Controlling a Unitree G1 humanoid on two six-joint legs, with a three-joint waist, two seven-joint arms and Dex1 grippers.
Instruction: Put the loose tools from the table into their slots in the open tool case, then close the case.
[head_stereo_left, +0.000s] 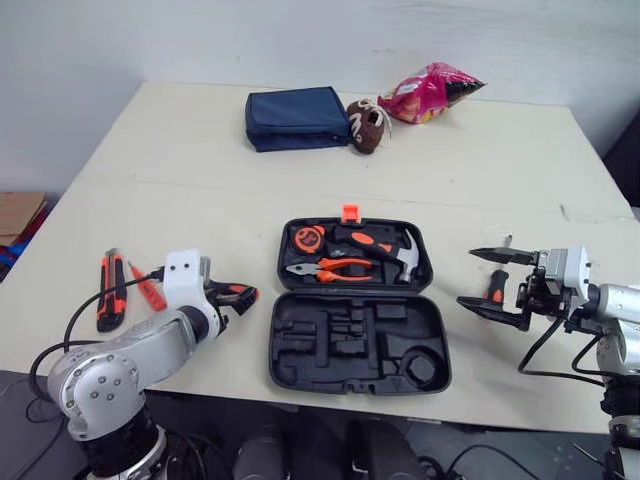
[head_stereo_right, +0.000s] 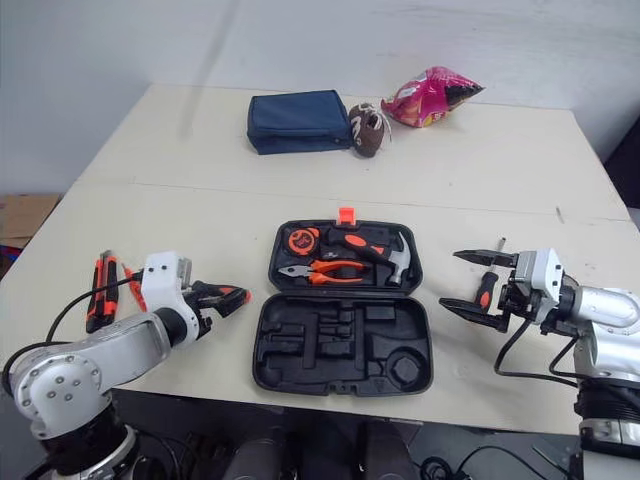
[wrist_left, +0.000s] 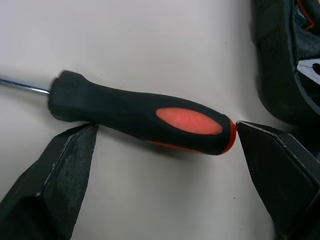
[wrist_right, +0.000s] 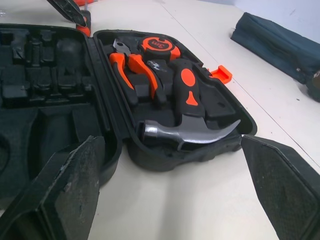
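head view, centre: open tool case (head_stereo_left: 358, 300) on the pale table (head_stereo_left: 200, 160). the upper half holds a tape measure (head_stereo_left: 306, 239), pliers (head_stereo_left: 330, 268) and a hammer (head_stereo_left: 385, 248). the lower half shows empty moulded slots.

lower left of the head view: left gripper (wrist_left: 166, 126) set low over a black and orange screwdriver (wrist_left: 140, 115) that lies flat on the table, just left of the case. the fingers (wrist_left: 60, 170) are spread wide and grip nothing. in the wrist view one finger sits beside the shaft end of the handle and the other touches its rounded orange end.

far left: a black and orange knife (head_stereo_left: 110, 290) and a thin orange tool (head_stereo_left: 147, 287) lie loose, well apart from the case.

right edge of the head view: right gripper (head_stereo_left: 468, 277), fingers wide apart and empty, facing the case. a short screwdriver (head_stereo_left: 496, 287) lies close by it; contact cannot be judged.

top of the frame: a blue pouch (head_stereo_left: 297, 118) and a pink snack bag (head_stereo_left: 430, 92), not part of the job.

likely fault: the left fingers span the handle nearly end to end. closing from here would press on the rounded tip, so the handle may swivel or squirt out sideways, possibly against the case wall. a shaky hold would also make seating the tool in its narrow slot unreliable.
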